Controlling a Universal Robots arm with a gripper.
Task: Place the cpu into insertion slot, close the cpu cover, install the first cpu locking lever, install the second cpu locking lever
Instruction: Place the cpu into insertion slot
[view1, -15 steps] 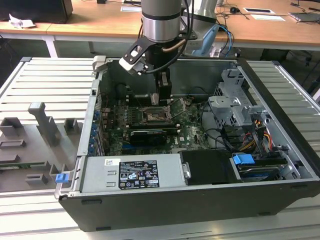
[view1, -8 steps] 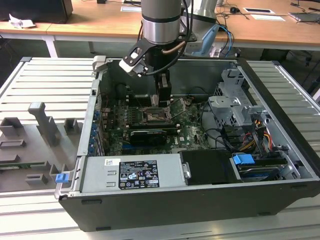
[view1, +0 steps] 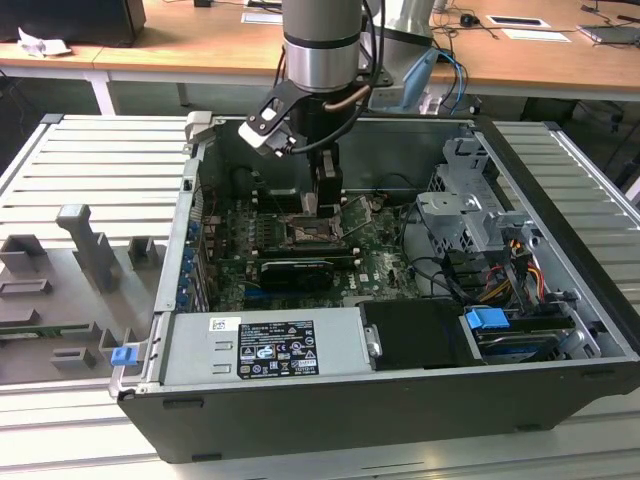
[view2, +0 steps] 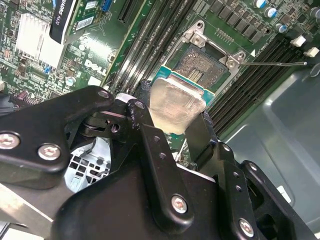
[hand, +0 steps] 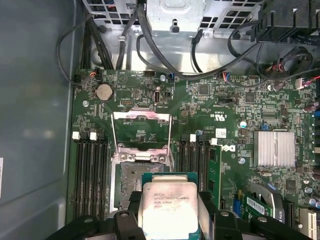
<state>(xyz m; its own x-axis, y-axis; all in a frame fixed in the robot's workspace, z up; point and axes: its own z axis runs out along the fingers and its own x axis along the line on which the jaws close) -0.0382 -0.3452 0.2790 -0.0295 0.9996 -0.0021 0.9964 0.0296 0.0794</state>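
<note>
My gripper (view1: 318, 203) is shut on the cpu (hand: 167, 202), a flat square chip with a pale silver top, pinched by its edges between the two black fingers (hand: 126, 220). In both wrist views the cpu (view2: 175, 102) hangs a little above the green motherboard and partly over the insertion slot (hand: 129, 182), offset toward one side of it. The dark, metal-rimmed insertion slot (view2: 202, 67) is bare. The cpu cover (hand: 141, 115) is swung open and lies back beyond the slot. A thin wire locking lever (view2: 272, 63) sticks out beside the slot.
Long black memory slots (hand: 90, 170) flank the socket on both sides. A finned heat sink (hand: 274, 148) and a black card (view1: 295, 270) sit nearby. The case holds a power supply (view1: 265, 345), a drive cage (view1: 470, 215) and cable bundles (hand: 150, 45). Case walls close in around the board.
</note>
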